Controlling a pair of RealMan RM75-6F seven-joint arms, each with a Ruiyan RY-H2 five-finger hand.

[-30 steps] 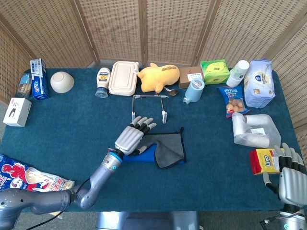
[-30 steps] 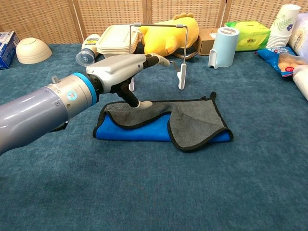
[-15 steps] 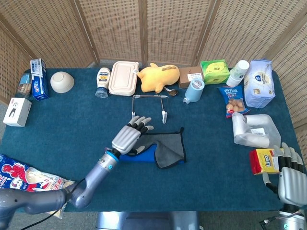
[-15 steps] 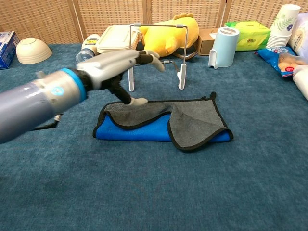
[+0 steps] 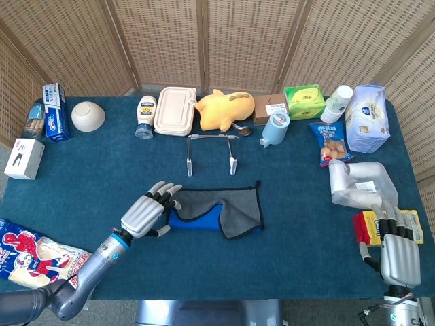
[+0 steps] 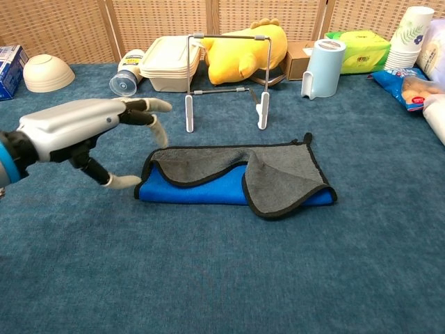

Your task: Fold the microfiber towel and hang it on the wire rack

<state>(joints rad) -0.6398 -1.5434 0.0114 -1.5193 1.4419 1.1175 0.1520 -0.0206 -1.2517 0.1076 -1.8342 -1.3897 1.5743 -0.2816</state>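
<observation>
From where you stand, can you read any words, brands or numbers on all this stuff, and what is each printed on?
"6", or so it looks: handwritten on the brown carton.
Blue box: white lettering, too small to read.
Squeeze bottle: label blurred.
Red-and-blue snack bag: print unreadable.
Yellow packet: dark lettering, blurred and partly hidden.
</observation>
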